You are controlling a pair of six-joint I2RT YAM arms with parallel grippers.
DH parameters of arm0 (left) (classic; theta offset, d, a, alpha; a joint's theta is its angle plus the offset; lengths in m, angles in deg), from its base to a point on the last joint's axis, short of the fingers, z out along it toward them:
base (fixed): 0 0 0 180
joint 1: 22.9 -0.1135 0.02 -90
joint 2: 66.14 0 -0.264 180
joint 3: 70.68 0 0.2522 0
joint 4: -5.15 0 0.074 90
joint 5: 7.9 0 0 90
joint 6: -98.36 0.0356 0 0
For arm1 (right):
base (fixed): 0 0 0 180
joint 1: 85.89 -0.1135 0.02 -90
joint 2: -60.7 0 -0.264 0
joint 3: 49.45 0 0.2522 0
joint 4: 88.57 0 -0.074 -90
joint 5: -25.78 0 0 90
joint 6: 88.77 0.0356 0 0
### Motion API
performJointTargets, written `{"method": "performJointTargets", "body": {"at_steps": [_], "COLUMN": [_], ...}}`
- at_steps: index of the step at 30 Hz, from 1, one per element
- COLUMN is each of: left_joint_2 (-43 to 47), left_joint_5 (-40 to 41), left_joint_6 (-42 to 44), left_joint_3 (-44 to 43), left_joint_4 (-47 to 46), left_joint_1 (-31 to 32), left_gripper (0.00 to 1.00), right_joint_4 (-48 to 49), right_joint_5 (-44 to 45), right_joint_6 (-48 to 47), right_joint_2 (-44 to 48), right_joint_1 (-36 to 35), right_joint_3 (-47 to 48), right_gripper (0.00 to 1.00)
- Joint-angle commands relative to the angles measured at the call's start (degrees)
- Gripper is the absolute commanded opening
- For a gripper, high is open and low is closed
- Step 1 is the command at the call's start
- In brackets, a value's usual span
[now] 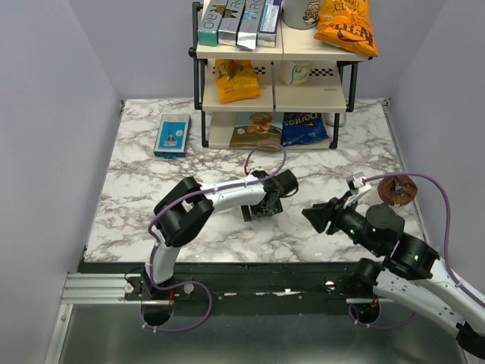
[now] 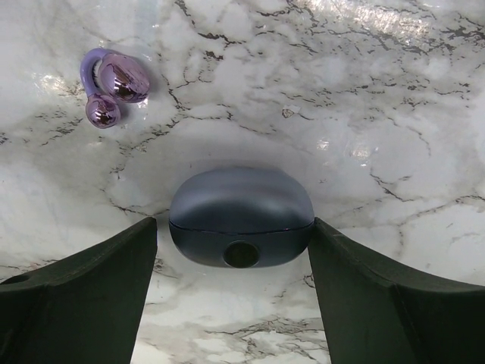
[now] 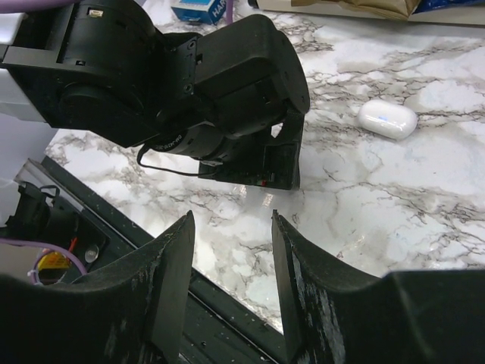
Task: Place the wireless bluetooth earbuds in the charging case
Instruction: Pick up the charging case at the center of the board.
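Note:
The charging case (image 2: 241, 208), a closed bluish-grey oval pebble with a dark round spot on its front, lies on the marble table (image 2: 364, 114). My left gripper (image 2: 233, 227) is open, one finger on each side of the case, not clamped. In the right wrist view the case (image 3: 387, 119) is hidden by the left gripper (image 3: 276, 155). One shiny purple earbud (image 2: 110, 85) lies beyond the case to the left. In the top view the left gripper (image 1: 259, 210) hides both. My right gripper (image 3: 231, 220) is open and empty above the table's near edge (image 1: 314, 216).
A three-tier shelf (image 1: 274, 95) with snack bags and boxes stands at the back. A blue rectangular box (image 1: 172, 135) lies back left. A round brown object (image 1: 396, 189) sits at the right. A black rail (image 1: 250, 269) runs along the near edge.

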Motion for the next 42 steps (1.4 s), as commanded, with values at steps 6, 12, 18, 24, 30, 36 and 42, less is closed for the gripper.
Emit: {"method": "performJointTargets", "body": {"at_steps": [6,12,18,24,30,36,42], "left_joint_2": [-3.93,-4.11,-4.02,-2.36,1.77,9.67,24.52], "left_joint_5": [0.99,1.43,1.08,1.86,4.41,7.40,5.23], "left_joint_6": [-2.40,-3.02,-3.63,-4.07,-3.37,4.43,25.13], "left_joint_3": [-3.06,-3.33,-2.19,-0.70,2.12,6.68,21.23], "left_joint_4": [4.86,5.39,5.04,4.33,2.75,-3.22,-21.30], "left_joint_1": [0.33,0.77,1.39,1.65,1.74,1.74,1.74], "left_gripper": [0.84,0.81,0.80,0.66,0.29,0.00,0.00], "right_joint_4": [1.25,1.34,1.43,1.51,1.25,0.55,-0.95], "right_joint_5": [-0.19,0.16,0.08,-0.36,-0.19,1.04,5.96], "right_joint_6": [0.13,0.31,0.31,0.22,-0.04,-1.09,-0.92], "right_joint_2": [1.20,1.38,1.38,1.73,2.08,2.17,2.08], "right_joint_1": [-0.15,-0.07,0.02,-0.15,-0.15,-0.07,-0.07], "right_joint_3": [-1.46,-1.99,-1.99,-1.90,-1.03,1.61,3.19], "right_gripper": [0.54,0.54,0.54,0.54,0.54,0.54,0.54]}}
